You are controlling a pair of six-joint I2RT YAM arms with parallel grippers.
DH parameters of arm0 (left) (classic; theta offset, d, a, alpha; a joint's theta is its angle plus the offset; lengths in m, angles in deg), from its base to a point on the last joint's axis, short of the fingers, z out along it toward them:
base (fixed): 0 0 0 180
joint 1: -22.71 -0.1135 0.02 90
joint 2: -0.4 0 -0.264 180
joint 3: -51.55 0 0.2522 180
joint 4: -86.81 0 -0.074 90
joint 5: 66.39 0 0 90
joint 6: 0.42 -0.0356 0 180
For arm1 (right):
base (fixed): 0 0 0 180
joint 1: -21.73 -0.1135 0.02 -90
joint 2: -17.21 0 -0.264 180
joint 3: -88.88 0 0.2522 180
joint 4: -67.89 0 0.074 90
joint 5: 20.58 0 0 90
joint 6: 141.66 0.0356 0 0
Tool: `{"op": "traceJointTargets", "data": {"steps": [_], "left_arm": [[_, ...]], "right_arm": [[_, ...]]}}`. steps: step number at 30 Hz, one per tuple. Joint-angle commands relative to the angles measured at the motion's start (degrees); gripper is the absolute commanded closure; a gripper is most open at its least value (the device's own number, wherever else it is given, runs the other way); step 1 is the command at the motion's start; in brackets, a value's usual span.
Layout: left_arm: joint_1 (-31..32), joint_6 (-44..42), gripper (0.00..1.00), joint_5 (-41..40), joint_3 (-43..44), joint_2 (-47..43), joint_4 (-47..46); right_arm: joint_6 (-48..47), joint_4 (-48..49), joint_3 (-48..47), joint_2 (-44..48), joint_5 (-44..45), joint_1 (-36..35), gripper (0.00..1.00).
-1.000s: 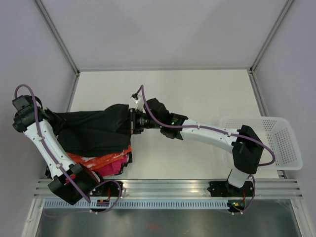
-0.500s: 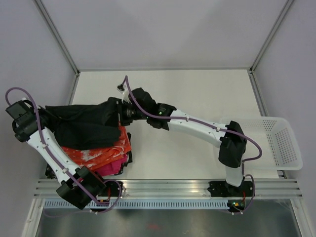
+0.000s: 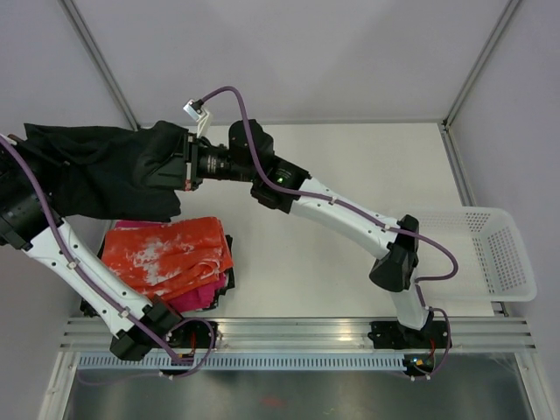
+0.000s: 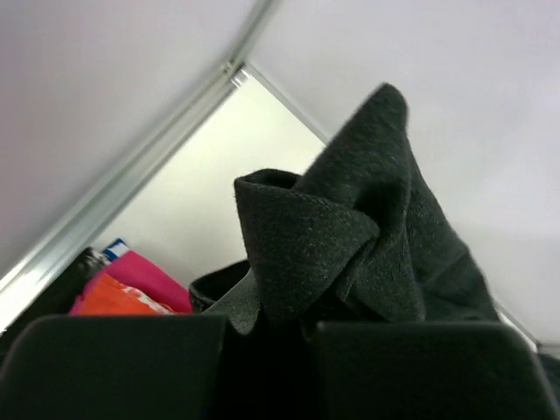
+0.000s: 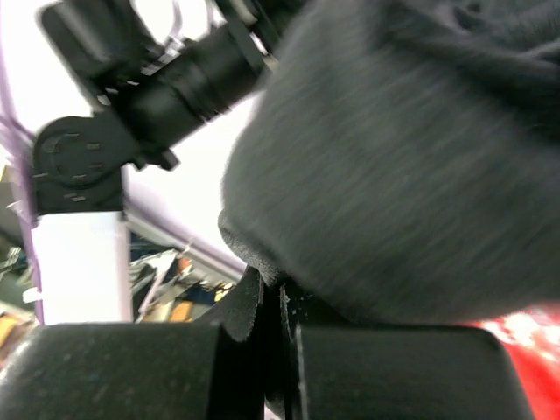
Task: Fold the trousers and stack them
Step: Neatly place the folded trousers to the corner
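The black trousers (image 3: 105, 171) hang folded in the air at the far left, stretched between both grippers and lifted above the garment pile. My right gripper (image 3: 179, 164) is shut on their right edge; in the right wrist view the dark cloth (image 5: 411, 166) fills the upper right of the frame, pinched between the fingers (image 5: 262, 306). My left gripper (image 3: 26, 144) is shut on their left end and mostly hidden by the fabric. In the left wrist view a bunched fold of the trousers (image 4: 350, 236) rises out of the shut jaws.
An orange-and-white mottled garment (image 3: 171, 254) lies folded on a magenta-pink one (image 3: 199, 297) at the near left, below the trousers. A white plastic basket (image 3: 490, 254) stands at the right edge. Grey walls and an aluminium frame close in the table (image 3: 350, 175).
Both arms have lifted the trousers up and away to the far left, off the pile. The orange garment beneath is now fully uncovered.
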Motion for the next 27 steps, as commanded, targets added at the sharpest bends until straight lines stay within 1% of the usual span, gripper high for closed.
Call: {"op": "traceJointTargets", "data": {"steps": [1,4,5,7,10,12,13,14,17,18,20,21,22,24,25,26,27], "left_arm": [[-0.6,0.1,0.98,-4.1,5.2,-1.8,3.0],[-0.9,-1.1,0.98,-7.0,7.2,-0.8,4.8],[-0.9,-1.7,0.98,-10.3,7.9,-0.7,6.0],[-0.9,-2.5,0.98,-13.2,8.2,-1.1,6.5],[-0.9,-3.3,0.98,-16.8,8.0,-1.4,8.4],[-0.9,-3.6,0.98,-17.1,6.8,-1.8,9.1],[-0.9,-3.7,0.98,-16.4,6.0,-1.9,8.9],[-0.9,-3.5,0.98,-14.4,5.1,-2.5,8.5],[-0.9,-3.9,0.98,-12.1,-1.0,-4.5,6.5],[-0.9,-4.2,0.98,-11.1,-4.8,-5.2,6.0],[-0.9,-4.9,0.98,-11.1,-9.0,-6.0,4.3],[-0.7,-5.1,0.98,-11.4,-12.7,-6.5,3.9],[-0.7,-4.1,0.98,-12.4,-14.3,-6.9,3.2],[-0.6,-2.8,0.98,-13.2,-19.3,-8.6,0.9],[-0.7,-2.4,0.98,-14.4,-20.8,-8.8,-0.5],[-0.7,-2.7,0.98,-16.9,-21.8,-8.8,-1.0],[-0.7,-3.3,0.98,-17.9,-23.8,-8.5,-1.6]], "right_arm": [[6.9,10.6,-2.0,-2.5,-7.3,-3.1,1.0],[8.8,12.8,-1.4,-4.1,-8.3,-5.0,1.0],[9.2,13.3,-0.5,-4.9,-8.7,-5.6,1.0],[10.9,15.1,1.3,-5.3,-8.9,-6.1,1.0],[11.3,15.6,7.4,-4.3,-9.3,-6.6,1.0],[10.5,14.9,12.8,-2.3,-10.0,-6.5,1.0],[9.6,14.0,14.6,-1.4,-9.6,-6.6,1.0],[8.5,13.4,18.9,0.5,-8.4,-6.5,1.0],[6.4,10.7,26.6,4.3,-5.6,-5.1,1.0],[6.0,8.2,28.3,5.1,-5.0,-4.5,1.0],[5.6,6.5,33.2,6.6,-3.4,-3.2,1.0],[5.6,4.2,34.3,6.6,-3.0,-2.8,1.0],[5.8,2.8,34.9,6.4,-2.8,-2.3,1.0],[7.0,2.1,35.7,4.5,-5.1,-0.8,1.0],[6.5,1.6,35.0,3.2,-5.7,-0.5,1.0],[5.5,-2.5,34.4,2.5,-5.8,-0.1,1.0],[3.7,-3.6,33.8,2.0,-5.8,0.1,1.0]]}}
